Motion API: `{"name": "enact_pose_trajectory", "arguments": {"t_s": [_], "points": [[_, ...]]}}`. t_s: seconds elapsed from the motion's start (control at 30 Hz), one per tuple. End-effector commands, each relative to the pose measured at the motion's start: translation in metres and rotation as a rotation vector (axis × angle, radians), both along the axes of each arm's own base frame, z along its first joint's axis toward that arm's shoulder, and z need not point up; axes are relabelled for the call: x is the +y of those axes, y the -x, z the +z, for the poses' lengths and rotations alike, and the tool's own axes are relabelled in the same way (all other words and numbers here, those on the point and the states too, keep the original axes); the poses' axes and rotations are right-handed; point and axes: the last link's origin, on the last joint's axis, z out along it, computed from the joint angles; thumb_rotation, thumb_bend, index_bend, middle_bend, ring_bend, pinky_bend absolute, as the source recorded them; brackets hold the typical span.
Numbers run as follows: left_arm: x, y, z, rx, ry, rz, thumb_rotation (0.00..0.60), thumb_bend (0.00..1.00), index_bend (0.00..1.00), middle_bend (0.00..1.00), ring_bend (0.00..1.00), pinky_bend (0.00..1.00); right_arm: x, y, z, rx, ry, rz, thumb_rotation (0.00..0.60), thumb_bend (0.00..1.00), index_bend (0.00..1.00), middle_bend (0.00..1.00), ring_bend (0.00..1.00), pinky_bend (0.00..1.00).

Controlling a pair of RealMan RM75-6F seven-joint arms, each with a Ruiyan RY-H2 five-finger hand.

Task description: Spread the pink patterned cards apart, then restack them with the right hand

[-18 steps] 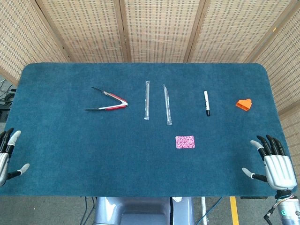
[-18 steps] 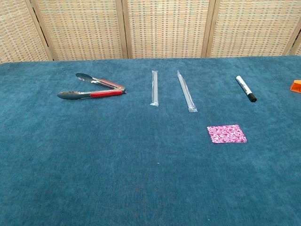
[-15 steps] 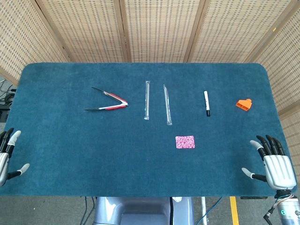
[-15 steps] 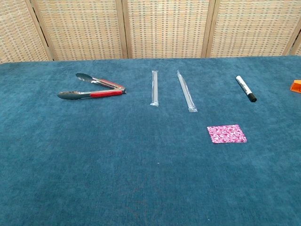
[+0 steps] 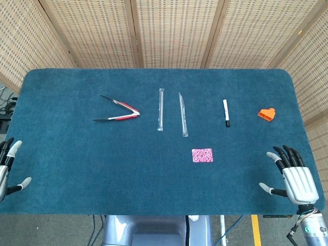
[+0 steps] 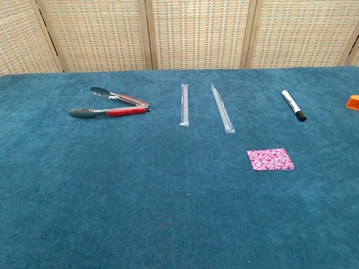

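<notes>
Pink patterned cards (image 5: 202, 155) sit in one neat stack on the blue felt surface (image 5: 77, 169), right of centre and toward the near edge — apart from both hands. At the near right corner the right hand (image 5: 292, 178) hovers with fingers (image 5: 281, 154) spread and nothing in them; the left hand (image 5: 6, 169) shows only partly at the near left edge, fingers likewise apart and empty. Farther back lie red-handled tongs (image 5: 119, 113), two wrapped straws (image 5: 160, 109) (image 5: 183, 114), a marker (image 5: 226, 113) and a small orange piece (image 5: 266, 113).
</notes>
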Motion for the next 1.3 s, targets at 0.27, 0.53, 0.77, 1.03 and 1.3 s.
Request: {"name": "enact_pose_trajectory", "arguments": {"t_s": [0.27,0.53,0.77,1.03,1.3], "points": [[0.006,-0.008,0.008,-0.016,0.008,-0.013,0.581,0.06,0.04,0.00,0.00,0.00,-0.032,-0.027,-0.007,-0.068,-0.159,0.091,0.600,0.16,0.20,0.13,0.00,0.09],[0.014,-0.013,0.015,-0.004,0.011,-0.009,0.581,0.06,0.04,0.00,0.00,0.00,-0.077,-0.063,-0.037,-0.103,-0.393,0.177,0.600,0.18,0.16,0.12,0.00,0.06],[0.021,-0.016,0.019,0.000,0.019,0.002,0.580,0.06,0.04,0.00,0.00,0.00,-0.096,-0.079,-0.058,-0.118,-0.533,0.192,0.600,0.18,0.14,0.10,0.00,0.00],[0.030,-0.019,0.020,0.008,0.019,-0.005,0.580,0.06,0.04,0.00,0.00,0.00,-0.114,-0.090,-0.084,-0.044,-0.627,0.239,0.600,0.18,0.14,0.10,0.00,0.00],[0.032,-0.019,0.018,0.008,0.030,0.000,0.579,0.06,0.04,0.00,0.00,0.00,-0.127,-0.091,-0.100,0.025,-0.666,0.255,0.600,0.18,0.14,0.10,0.00,0.00]]}}
